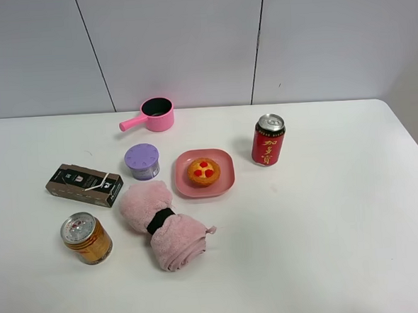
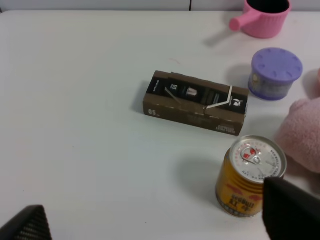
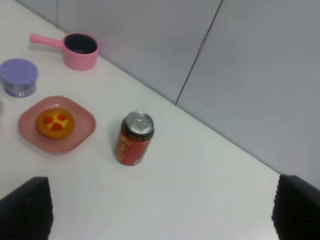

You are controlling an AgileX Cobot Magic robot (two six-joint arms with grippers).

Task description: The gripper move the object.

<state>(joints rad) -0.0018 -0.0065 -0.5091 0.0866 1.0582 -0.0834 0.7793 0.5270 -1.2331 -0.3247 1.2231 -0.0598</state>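
Observation:
The long dark brown carton [image 1: 84,185] with a white straw across it lies flat at the left of the white table [image 1: 327,227]. In the left wrist view the carton [image 2: 195,102] lies ahead of my left gripper [image 2: 157,222], which hangs above the table, open and empty; only its two black fingertips [image 2: 292,212] show. My right gripper [image 3: 160,212] is open and empty, far from the carton, with a red can [image 3: 134,138] ahead of it. Neither arm shows in the exterior view.
A gold can [image 1: 86,238] stands just in front of the carton, and a rolled pink towel [image 1: 163,227] lies to its right. A purple lidded tub [image 1: 142,161], a pink plate [image 1: 221,187] with a tart, a pink pot [image 1: 153,115] and the red can [image 1: 267,140] stand further right.

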